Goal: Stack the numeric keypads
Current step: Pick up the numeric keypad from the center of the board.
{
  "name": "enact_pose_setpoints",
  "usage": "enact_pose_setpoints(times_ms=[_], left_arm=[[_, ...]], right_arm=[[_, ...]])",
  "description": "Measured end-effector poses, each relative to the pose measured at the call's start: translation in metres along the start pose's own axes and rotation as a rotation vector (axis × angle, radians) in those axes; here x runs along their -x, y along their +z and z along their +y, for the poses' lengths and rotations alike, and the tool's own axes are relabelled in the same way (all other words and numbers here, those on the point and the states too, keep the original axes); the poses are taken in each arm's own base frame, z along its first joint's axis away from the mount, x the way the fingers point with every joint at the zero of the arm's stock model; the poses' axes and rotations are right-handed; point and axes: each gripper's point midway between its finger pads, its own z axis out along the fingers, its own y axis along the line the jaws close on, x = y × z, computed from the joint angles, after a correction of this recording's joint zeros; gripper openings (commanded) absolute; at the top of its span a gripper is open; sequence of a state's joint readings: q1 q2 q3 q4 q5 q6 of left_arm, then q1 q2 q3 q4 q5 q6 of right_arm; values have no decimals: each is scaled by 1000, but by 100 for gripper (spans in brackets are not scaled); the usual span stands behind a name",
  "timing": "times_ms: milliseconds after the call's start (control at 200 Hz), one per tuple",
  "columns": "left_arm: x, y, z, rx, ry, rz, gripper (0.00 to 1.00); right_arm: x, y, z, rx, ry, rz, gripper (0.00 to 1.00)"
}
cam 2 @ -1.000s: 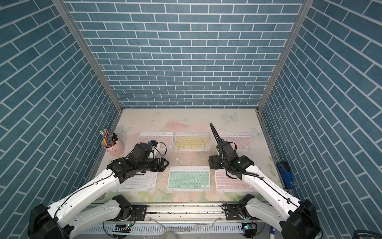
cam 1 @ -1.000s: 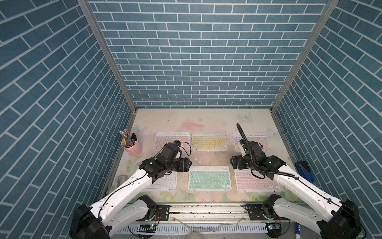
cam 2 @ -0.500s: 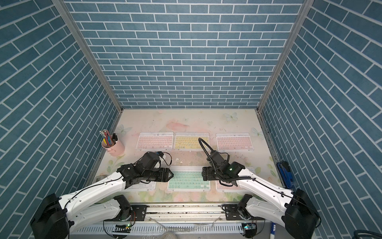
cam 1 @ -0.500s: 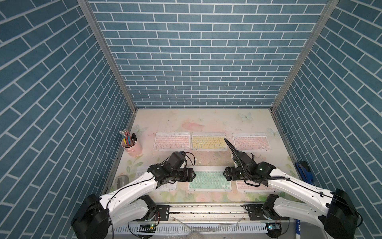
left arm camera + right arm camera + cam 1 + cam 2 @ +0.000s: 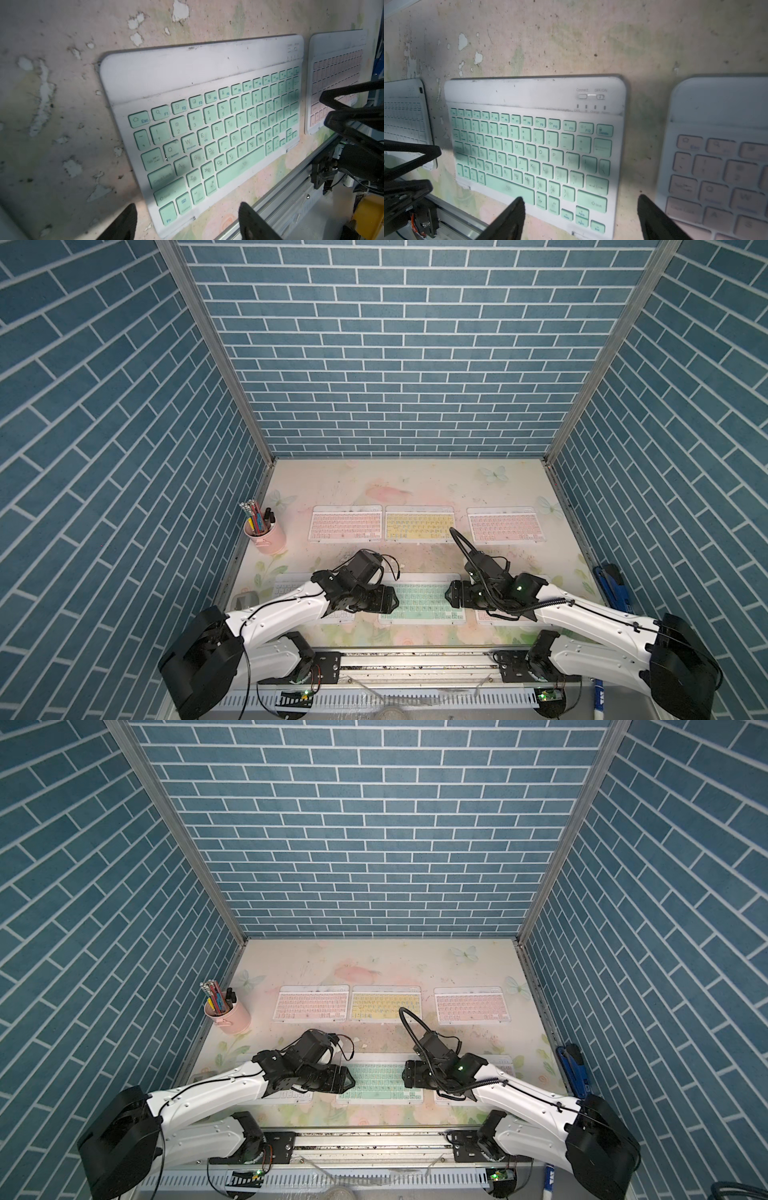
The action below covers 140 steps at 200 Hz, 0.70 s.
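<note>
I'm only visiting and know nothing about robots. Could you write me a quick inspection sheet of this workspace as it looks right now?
Surface: floral table, worn, with flaked patches.
Job's things: six keypads lying flat, none stacked. Back row: back-left pink keypad, yellow keypad, back-right pink keypad. Front row: white keypad, mint keypad, front-right pink keypad, the outer two partly under the arms.
Clutter: pink pen cup at the left edge; blue tool beyond the right edge.
Grippers: left gripper and right gripper both open and empty, at opposite short ends of the mint keypad.
Cables: black cable arching above the right wrist; thin wire at the left wrist.
Surroundings: blue brick-pattern walls; metal rail along the front.
</note>
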<state>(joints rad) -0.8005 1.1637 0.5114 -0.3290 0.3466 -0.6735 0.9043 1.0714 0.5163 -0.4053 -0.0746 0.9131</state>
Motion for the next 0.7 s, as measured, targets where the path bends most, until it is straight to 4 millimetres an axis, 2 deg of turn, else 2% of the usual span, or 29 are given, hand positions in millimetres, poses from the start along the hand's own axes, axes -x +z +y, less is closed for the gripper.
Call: enact_pose_setpoints(times_ms=[310, 700], left_arm=[[-4, 14, 2, 13, 4, 33, 78], [-3, 15, 3, 32, 27, 40, 78]], right_arm=[[-10, 13, -6, -24, 19, 32, 85], [-11, 18, -6, -16, 37, 27, 86]])
